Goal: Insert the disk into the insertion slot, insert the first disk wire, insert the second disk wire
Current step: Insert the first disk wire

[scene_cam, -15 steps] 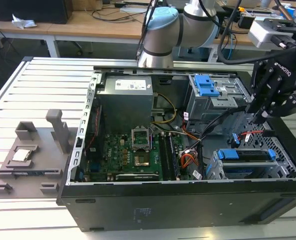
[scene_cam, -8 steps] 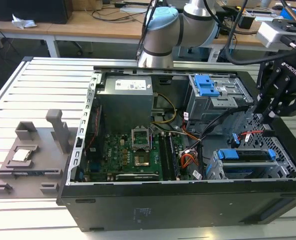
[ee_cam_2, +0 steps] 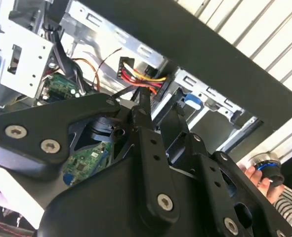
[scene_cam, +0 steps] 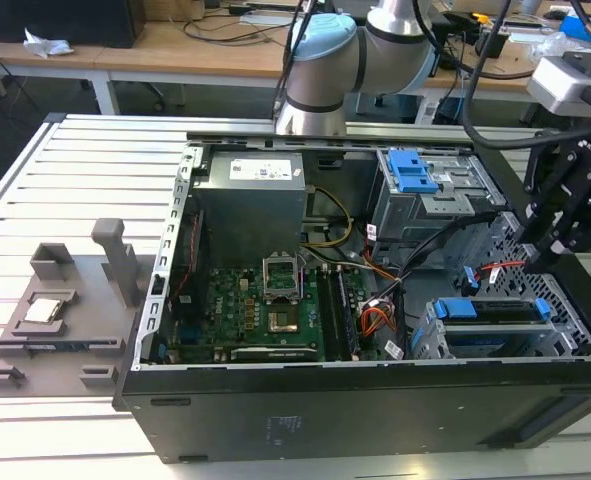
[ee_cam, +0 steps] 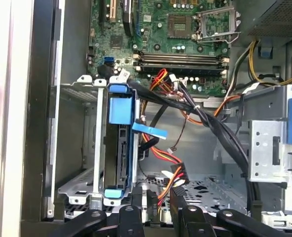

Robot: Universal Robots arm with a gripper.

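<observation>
Hovering just above a disk wire point(ee_cam_2: 146, 79) with the tool part open, just off the end of the disk point(ee_cam: 119, 148), seated lengthwise toward the tool in the insertion slot point(ee_cam: 79, 182).

Tabletop point(scene_cam: 35, 190): silver slatted aluminium profile with parallel grooves. An open black PC case point(scene_cam: 375, 425) lies on its side straight on the slats, and the pincer point(scene_cam: 553, 245) hangs over one end of it. A grey fixture plate point(scene_cam: 65, 330) lies flat just beside the case's other end, well apart from the pincer. It holds a small square chip point(scene_cam: 43, 310).
</observation>
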